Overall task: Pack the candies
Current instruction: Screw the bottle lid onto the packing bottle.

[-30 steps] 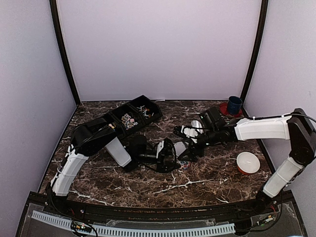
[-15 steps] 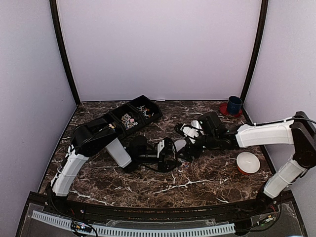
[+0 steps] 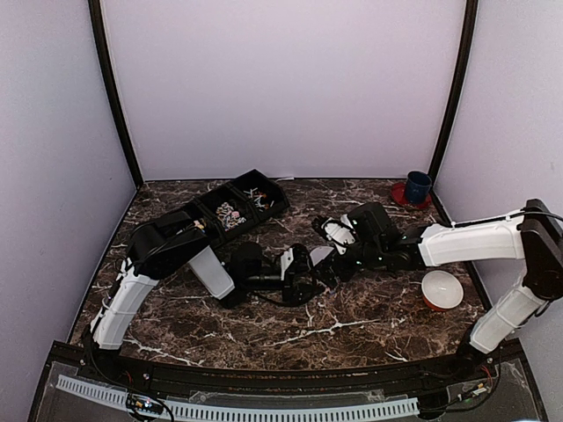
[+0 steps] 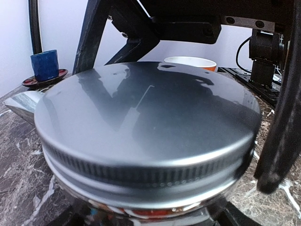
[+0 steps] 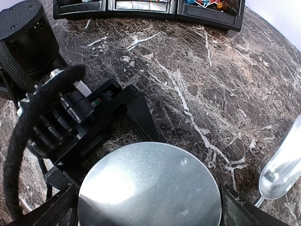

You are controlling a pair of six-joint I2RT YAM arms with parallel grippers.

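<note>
While the small clear round jar (image 4: 117, 208) is clamped on the tabletop (image 5: 211, 70) by the left fingers (image 5: 138, 115), its silver metal lid (image 5: 149, 188) is straddled by wide-set right fingers (image 5: 237, 209); whether it is touched cannot be told. Candies (image 3: 231, 214) are seen in the black three-compartment tray (image 5: 141, 14). Lid work is judged underway, and a square grip is needed next.

A dark brown marble-patterned tabletop with white veins (image 3: 369, 330) is enclosed at the back and on both sides by plain pale lilac wall panels (image 3: 281, 88), joined at the rear corners by black posts (image 3: 113, 97). A white slotted strip (image 3: 237, 410) is fixed along the near edge. The enclosure is evenly lit.
</note>
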